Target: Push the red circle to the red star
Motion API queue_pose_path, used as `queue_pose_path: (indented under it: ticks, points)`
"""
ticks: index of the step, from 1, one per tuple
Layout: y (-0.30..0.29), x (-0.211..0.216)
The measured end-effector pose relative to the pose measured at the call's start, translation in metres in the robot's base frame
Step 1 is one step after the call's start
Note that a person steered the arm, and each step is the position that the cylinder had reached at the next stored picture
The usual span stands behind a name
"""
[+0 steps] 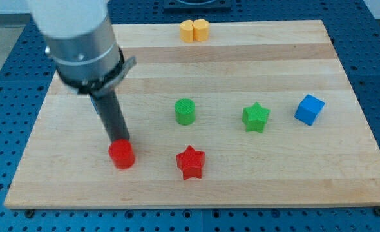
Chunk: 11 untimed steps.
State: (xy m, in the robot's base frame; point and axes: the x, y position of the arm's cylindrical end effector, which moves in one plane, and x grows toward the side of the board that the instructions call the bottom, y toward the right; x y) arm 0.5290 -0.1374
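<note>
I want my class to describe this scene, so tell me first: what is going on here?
A robot arm with a dark rod is working on a wooden board of small coloured blocks. My tip sits right at the top edge of the red circle, apparently touching it. The red star lies to the view's right of the circle, with a gap between them, so the push is not finished. A green circle, green star, blue cube and two yellow blocks sit elsewhere.
</note>
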Motion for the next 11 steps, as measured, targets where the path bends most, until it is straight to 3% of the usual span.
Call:
queue_pose_path:
  ticks: [2,4,7,9,11]
  points:
    - [-0.047,-0.015]
    - [-0.105,0.035]
    - [0.039,0.053]
    - [-0.001,0.041]
    - [0.024,0.023]
